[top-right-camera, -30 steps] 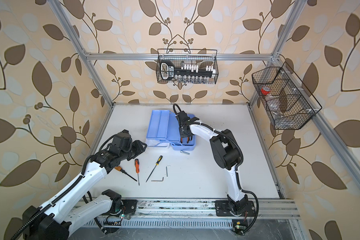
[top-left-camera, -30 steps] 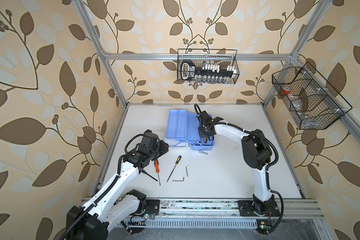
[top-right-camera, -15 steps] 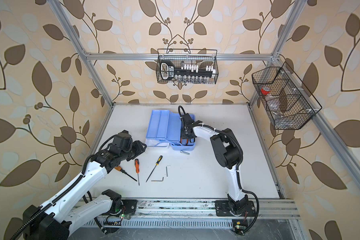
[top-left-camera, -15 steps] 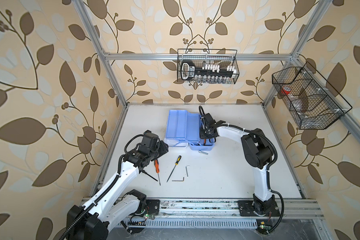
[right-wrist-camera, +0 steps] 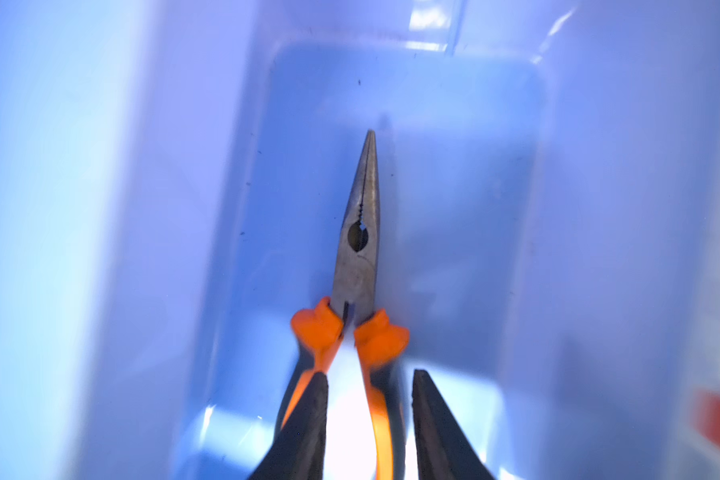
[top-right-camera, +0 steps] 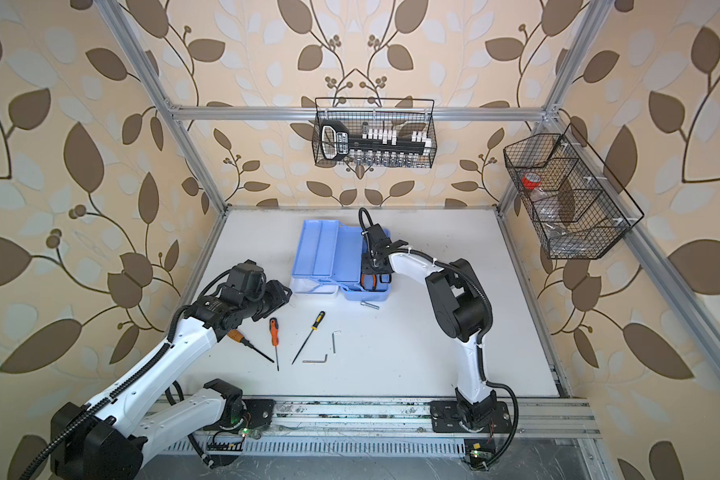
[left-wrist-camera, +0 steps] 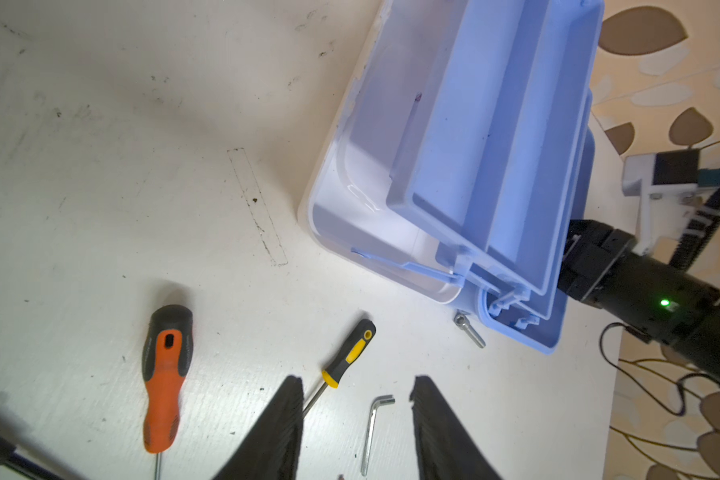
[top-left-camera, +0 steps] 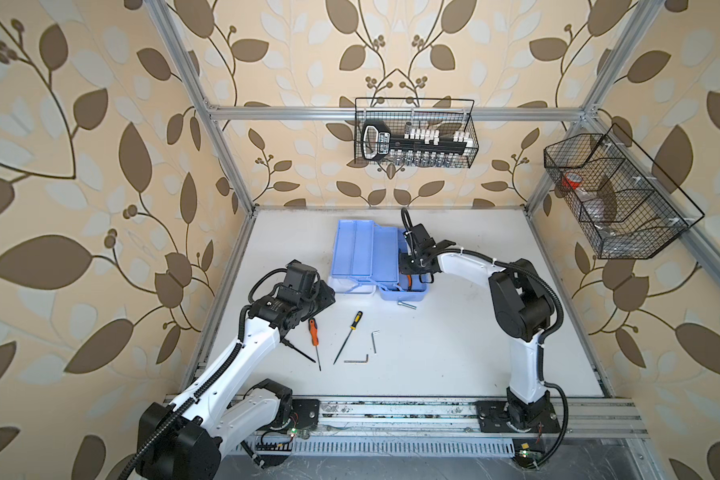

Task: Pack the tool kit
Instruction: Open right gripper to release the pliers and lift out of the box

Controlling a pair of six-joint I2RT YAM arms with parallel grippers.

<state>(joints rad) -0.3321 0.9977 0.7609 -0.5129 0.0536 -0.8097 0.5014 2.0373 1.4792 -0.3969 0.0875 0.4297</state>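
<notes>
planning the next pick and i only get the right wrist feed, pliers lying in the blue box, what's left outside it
Observer: An orange screwdriver, a yellow-black screwdriver and a third screwdriver, its handle under the left arm in a top view.
Operator: any small bits
Observer: A hex key and a second hex key beside those, plus a bolt just in front of the box.
Operator: left arm free
Observer: Yes, the left jaws stand open with nothing between them, close to the screwdriver handles.
</notes>
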